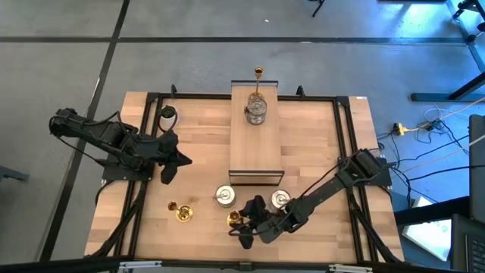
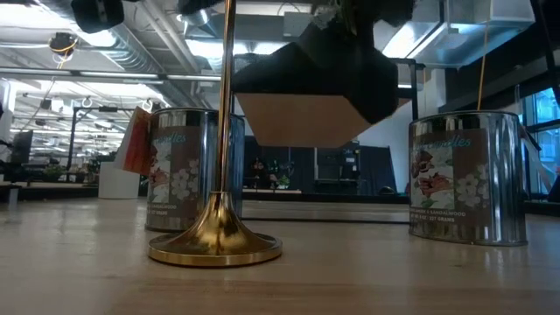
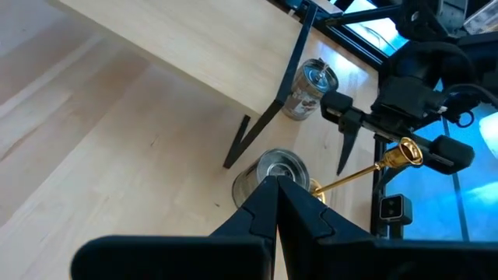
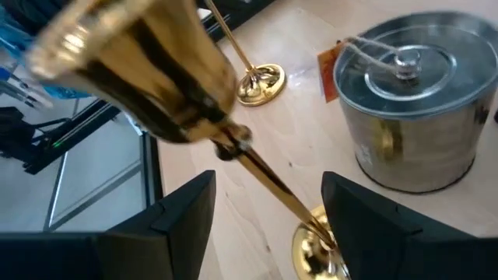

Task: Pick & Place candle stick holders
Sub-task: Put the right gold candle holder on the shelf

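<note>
A slim brass holder [image 4: 233,148] stands upright on its round base [image 2: 214,246] near the table's front edge. My right gripper [image 4: 264,198] is open, one finger on each side of its stem, and touches nothing; it also shows in the high view [image 1: 244,230]. A second brass holder [image 1: 182,212] stands to the left. Two squat silver holders [image 1: 224,197] [image 1: 280,199] stand on the table behind them. A third silver holder [image 1: 256,114] and a brass one [image 1: 258,73] stand on the raised wooden platform [image 1: 254,152]. My left gripper [image 1: 176,161] is shut and empty at the left.
The raised wooden platform on black legs runs down the table's middle. A white cup [image 1: 167,115] stands at the far left. A black frame rims the table. Bare wood lies between my left gripper and the platform.
</note>
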